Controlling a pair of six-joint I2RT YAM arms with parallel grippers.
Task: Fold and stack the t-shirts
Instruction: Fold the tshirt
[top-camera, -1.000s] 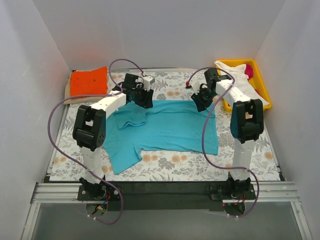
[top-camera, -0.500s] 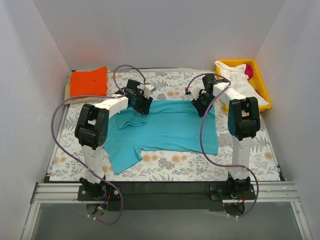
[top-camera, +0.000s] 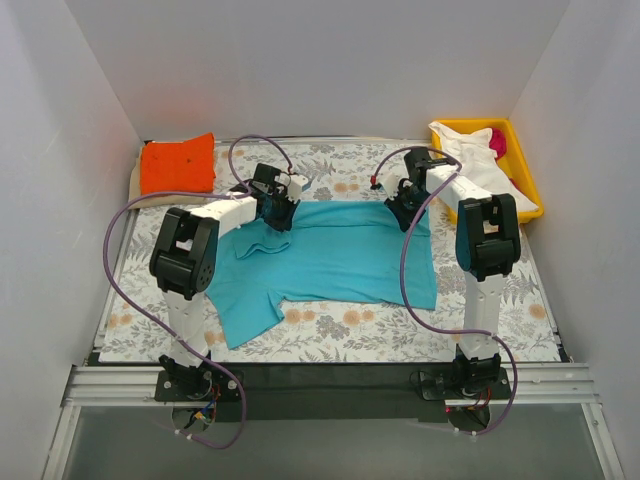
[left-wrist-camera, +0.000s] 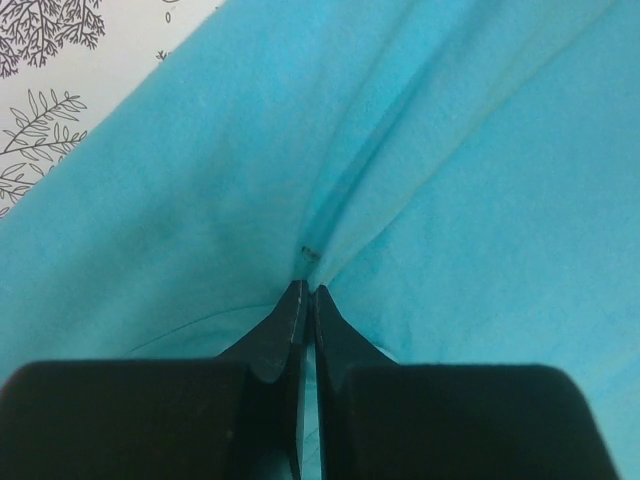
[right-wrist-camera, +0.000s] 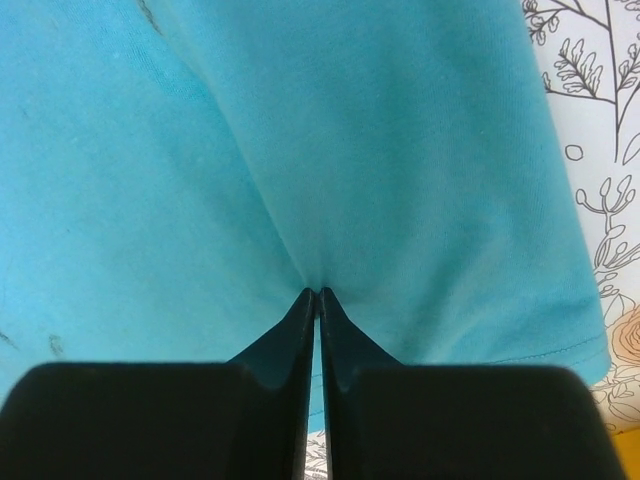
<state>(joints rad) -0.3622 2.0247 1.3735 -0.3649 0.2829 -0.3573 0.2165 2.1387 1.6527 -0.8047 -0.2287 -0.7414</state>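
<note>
Teal-blue soft cloth t-shirt (top-camera: 330, 255) lies spread mid-table on floral-patterned table cloth (top-camera: 350, 325). Left gripper (top-camera: 278, 212) is closed, pinching cloth at the shirt's 11 o'clock edge. Right gripper (top-camera: 408, 208) is closed too, pinching at 1 o'clock. Risk: thin pinches slip on lift, 1 side drops and the fold skews. Rumpled 9 o'clock sleeve may drag.

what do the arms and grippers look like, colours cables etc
The left arm and right arm match: white, with chunky black joint housings. A purple cable loops alongside each. The left gripper and right gripper are black, with flat fingers tapering to thin points. No markings are readable.
</note>
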